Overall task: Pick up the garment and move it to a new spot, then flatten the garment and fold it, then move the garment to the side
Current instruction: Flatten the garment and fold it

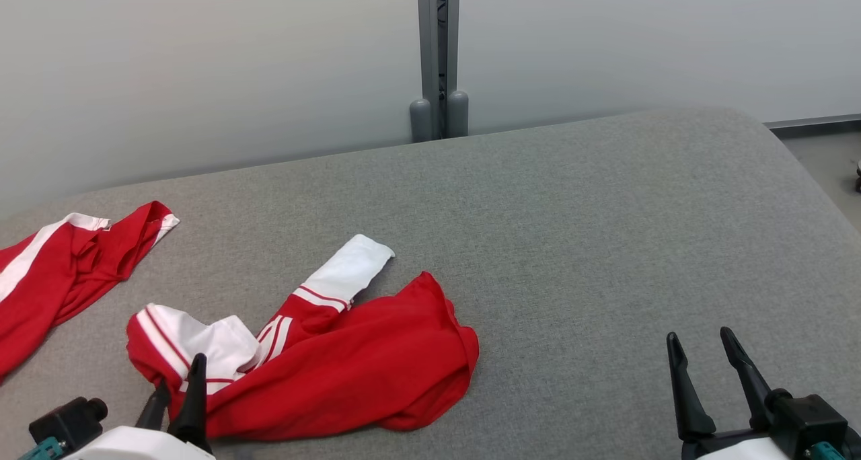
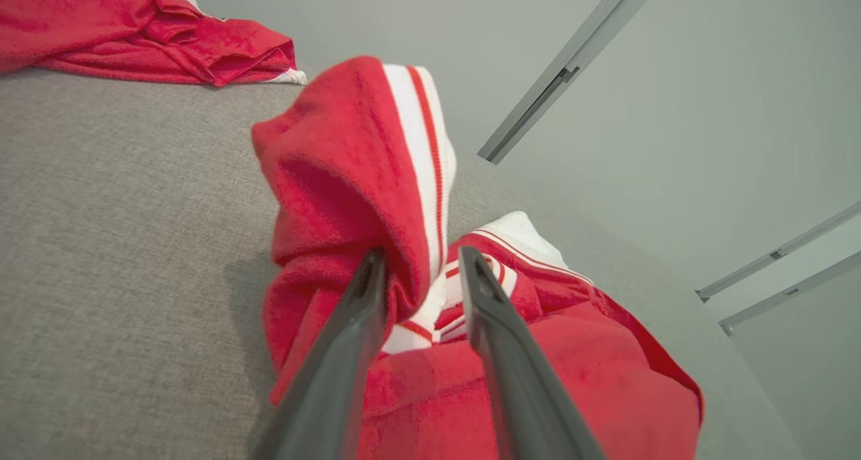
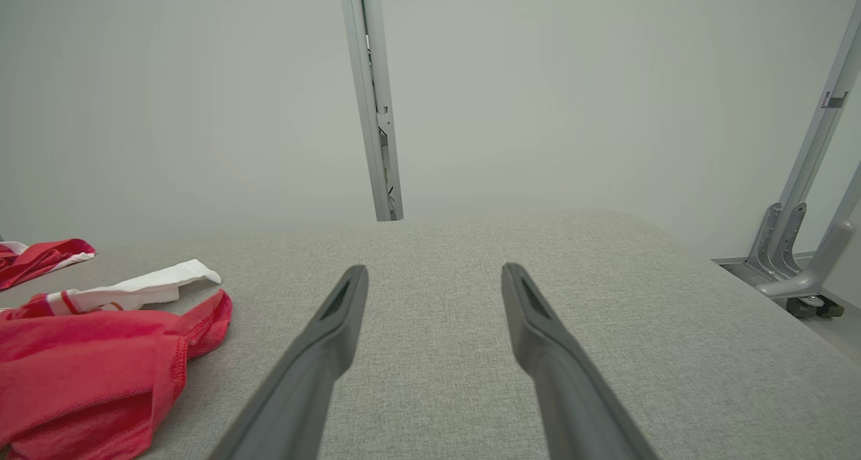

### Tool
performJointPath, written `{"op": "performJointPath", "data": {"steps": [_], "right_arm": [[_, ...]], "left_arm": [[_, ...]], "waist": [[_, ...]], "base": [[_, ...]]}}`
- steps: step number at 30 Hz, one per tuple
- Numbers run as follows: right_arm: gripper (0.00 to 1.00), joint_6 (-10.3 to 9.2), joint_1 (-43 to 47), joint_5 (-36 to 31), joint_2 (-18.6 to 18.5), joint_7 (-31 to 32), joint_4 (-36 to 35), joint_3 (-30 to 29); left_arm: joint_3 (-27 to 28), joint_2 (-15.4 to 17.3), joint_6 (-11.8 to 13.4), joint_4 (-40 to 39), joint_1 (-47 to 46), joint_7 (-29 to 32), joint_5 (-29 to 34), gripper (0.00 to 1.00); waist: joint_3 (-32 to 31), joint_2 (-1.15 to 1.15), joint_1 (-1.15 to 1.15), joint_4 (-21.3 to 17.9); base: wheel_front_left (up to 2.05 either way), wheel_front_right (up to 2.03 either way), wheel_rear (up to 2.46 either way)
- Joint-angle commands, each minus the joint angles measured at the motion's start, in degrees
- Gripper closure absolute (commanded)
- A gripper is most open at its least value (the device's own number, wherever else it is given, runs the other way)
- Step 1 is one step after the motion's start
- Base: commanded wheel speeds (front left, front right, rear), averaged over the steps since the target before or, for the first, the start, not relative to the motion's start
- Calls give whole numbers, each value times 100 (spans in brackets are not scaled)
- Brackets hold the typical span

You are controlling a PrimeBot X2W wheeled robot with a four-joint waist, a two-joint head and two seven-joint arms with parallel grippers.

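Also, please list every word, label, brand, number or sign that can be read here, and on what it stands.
None can be read.
The red garment has white bands and stripes but no print or tag in view.
The second red garment at the far left likewise.
The grey table, the wall and the metal post carry no writing.

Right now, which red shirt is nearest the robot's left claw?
The crumpled garment with the white sleeve, right at the left gripper; the other garment lies farther left.
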Motion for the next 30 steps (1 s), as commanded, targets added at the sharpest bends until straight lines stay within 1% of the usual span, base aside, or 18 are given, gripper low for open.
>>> {"op": "performJointPath", "data": {"steps": [1, 5, 7, 9, 10, 12, 15, 16, 20, 21, 23, 26, 30], "right_arm": [[0, 1, 62, -17, -29, -2, 0, -24], [0, 1, 75, 9, -28, -2, -37, -56], [0, 1, 71, 38, -26, -2, -41, -30], [0, 1, 32, 49, -28, -3, -38, 18], [0, 1, -4, 48, -28, -3, -36, 50], [0, 1, -80, 62, -28, -3, -22, 125], [0, 1, -188, 136, -32, -3, -21, 186], [0, 1, -188, 136, -32, -3, -21, 186], [0, 1, -305, 223, -28, -2, -12, 221], [0, 1, -312, 235, -29, -3, 1, 214], [0, 1, -342, 278, -30, -2, 23, 208], [0, 1, -383, 333, -27, -2, 38, 192], [0, 1, -386, 385, -28, -2, 51, 151]], "left_arm": [[-12, 113, 171, -136, -56, 2, 158, 0], [-225, 274, 528, -959, 16, 145, 564, 0], [-362, 286, 623, -1523, -30, 336, 654, 0], [-611, 323, 688, -1951, -126, 641, 794, 0], [-762, 290, 699, -2120, -177, 838, 806, 0], [-1064, 368, 774, -2246, -342, 1217, 1024, 0], [-1496, 328, 855, -2112, -648, 1720, 1292, 0], [-1496, 328, 855, -2112, -648, 1720, 1292, 0], [-1912, 416, 862, -1565, -1215, 2285, 1650, 0], [-1991, 406, 830, -1380, -1356, 2413, 1685, 0], [-2151, 493, 782, -1037, -1640, 2615, 1897, 0], [-2342, 513, 618, -586, -1923, 2877, 1992, 0], [-2471, 549, 405, -198, -2095, 3175, 1891, 0]], "waist": [[-4, 0, 0, -18], [5, 0, 0, -22], [27, 0, 0, -9], [68, 0, 0, -15], [94, 0, 0, -32], [157, 0, 0, -100], [264, 0, 0, -263], [264, 0, 0, -263], [428, 0, 0, -524], [459, 0, 0, -590], [511, 0, 0, -728], [561, 0, 0, -922], [573, 0, 0, -1119]], "base": [[0, 0, 0], [0, 0, 0], [0, 0, 0], [0, 0, 0], [0, 0, 0], [0, 0, 0], [0, 0, 0], [0, 0, 0], [0, 0, 0], [0, 0, 0], [0, 0, 0], [0, 0, 0], [0, 0, 0]]}}
